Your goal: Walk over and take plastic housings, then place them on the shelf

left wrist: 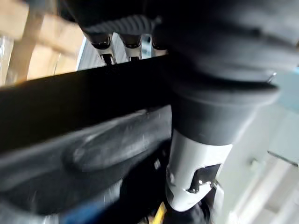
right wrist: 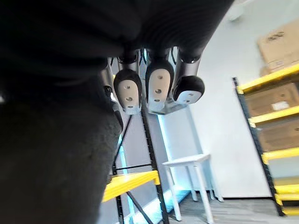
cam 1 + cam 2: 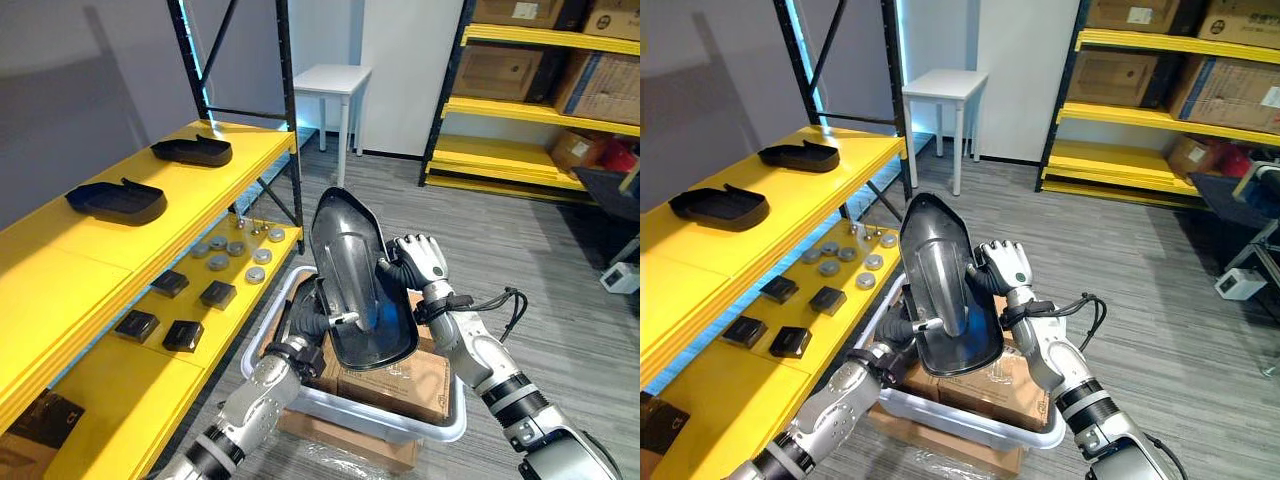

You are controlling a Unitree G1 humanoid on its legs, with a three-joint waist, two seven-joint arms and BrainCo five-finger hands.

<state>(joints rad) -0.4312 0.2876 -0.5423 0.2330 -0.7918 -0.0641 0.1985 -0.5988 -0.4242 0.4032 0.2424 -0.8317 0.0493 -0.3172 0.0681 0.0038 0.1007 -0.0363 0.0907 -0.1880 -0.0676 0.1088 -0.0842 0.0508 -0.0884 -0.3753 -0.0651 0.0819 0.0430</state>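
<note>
Yellow shelf [image 3: 60,262] stands left. With left hand [image 3: 305,325] still open around its edge, right hand [image 3: 425,262] clasps the plastic housing [image 3: 350,270] above the bin [image 3: 452,425]. It is best swung left, level, clear of the shelf post.

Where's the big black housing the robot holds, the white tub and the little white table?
black plastic housing [image 3: 350,260], left eye view, middle of its shiny face.
white tub [image 3: 452,425], left eye view, near right rim.
white table [image 3: 335,77], left eye view, its top.

Plastic housing [image 3: 350,270]: dark, glossy, smooth. Under right hand [image 3: 422,262]: matt brown cardboard box [image 3: 395,383] in smooth white plastic tub [image 3: 400,420].
</note>
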